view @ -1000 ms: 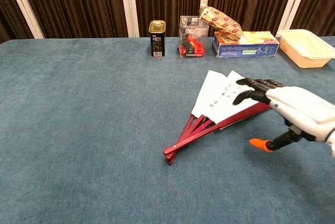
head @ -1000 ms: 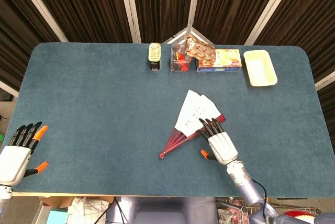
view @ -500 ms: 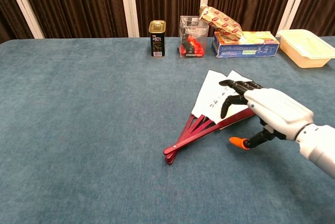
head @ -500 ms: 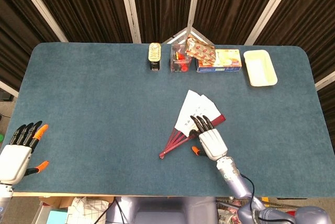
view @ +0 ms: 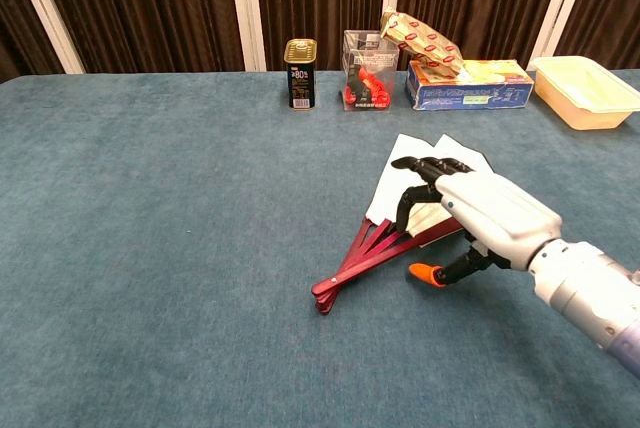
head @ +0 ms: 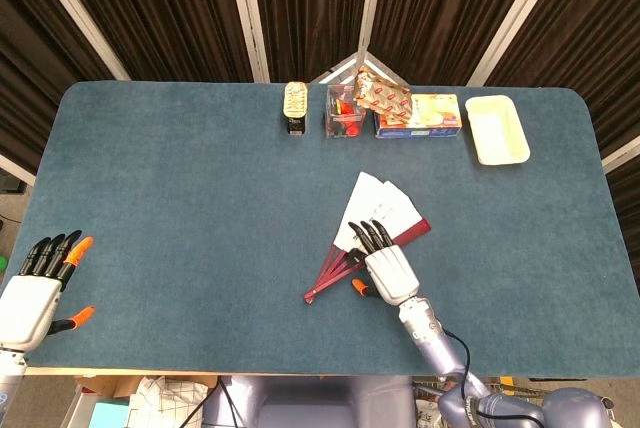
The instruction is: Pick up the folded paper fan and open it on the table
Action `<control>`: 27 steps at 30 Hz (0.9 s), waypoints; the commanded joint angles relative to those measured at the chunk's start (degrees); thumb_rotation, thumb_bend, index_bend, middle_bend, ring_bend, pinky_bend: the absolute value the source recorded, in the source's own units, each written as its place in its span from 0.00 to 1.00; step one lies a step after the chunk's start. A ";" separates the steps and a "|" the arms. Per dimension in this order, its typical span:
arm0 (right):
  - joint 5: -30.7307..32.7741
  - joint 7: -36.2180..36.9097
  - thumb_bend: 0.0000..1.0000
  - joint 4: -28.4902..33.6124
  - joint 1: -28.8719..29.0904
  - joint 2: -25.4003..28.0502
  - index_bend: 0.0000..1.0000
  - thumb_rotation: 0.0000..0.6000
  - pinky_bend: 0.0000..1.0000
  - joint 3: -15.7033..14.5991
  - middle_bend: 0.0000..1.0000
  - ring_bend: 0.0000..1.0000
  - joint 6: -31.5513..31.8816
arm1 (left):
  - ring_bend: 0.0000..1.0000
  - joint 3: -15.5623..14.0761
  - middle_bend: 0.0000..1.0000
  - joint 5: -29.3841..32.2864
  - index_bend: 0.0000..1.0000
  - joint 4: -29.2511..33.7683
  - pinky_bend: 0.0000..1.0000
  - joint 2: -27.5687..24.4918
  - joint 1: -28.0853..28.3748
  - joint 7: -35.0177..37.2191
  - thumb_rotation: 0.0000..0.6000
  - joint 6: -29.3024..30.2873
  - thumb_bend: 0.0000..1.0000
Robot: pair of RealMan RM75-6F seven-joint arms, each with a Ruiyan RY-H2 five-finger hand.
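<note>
Right robot hand (head: 388, 267) palm-down, fingers spread, holding nothing, dark tips over paper fan (head: 372, 216), partly open on surface (head: 180, 188). Open room to its left; cans and boxes well beyond. It's moved left vs earlier. Left robot hand (head: 35, 288) spread, empty, at near surface edge, same spot.

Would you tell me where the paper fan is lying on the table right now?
In the head view the paper fan lies partly spread right of the table's middle, nearer the front edge, below the row of boxes, with the right hand over its red ribs.
</note>
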State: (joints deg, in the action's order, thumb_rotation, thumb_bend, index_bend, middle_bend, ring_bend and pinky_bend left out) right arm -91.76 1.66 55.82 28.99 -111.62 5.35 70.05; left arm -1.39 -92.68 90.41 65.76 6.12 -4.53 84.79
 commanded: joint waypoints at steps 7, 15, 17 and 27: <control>0.65 0.14 0.27 -1.58 0.26 -1.41 0.50 1.00 0.00 -0.64 0.11 0.00 -0.18 | 0.00 0.08 0.00 0.31 0.00 0.07 0.00 -0.01 0.09 0.14 1.00 -0.21 0.00; 0.86 0.55 0.39 -1.76 0.41 -1.95 0.58 1.00 0.00 -1.16 0.14 0.00 -0.04 | 0.00 0.03 0.00 0.45 0.00 0.19 0.00 -0.01 0.14 -0.01 1.00 -0.39 0.00; 0.76 0.50 0.43 -1.41 0.46 -1.82 0.60 1.00 0.00 -1.29 0.14 0.00 0.14 | 0.00 0.01 0.00 0.46 0.00 0.26 0.00 -0.03 0.15 -0.04 1.00 -0.43 0.00; 0.76 -1.18 0.50 5.15 1.25 2.52 0.65 1.00 0.00 -0.13 0.16 0.00 1.10 | 0.00 -0.07 0.00 0.44 0.00 0.45 0.00 -0.12 0.12 -0.13 1.00 -0.38 0.00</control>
State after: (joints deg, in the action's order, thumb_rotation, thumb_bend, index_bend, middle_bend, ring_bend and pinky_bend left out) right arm -91.07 1.06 59.42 29.94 -110.27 4.67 70.92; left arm -1.46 -92.25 90.86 65.64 6.24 -4.66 84.41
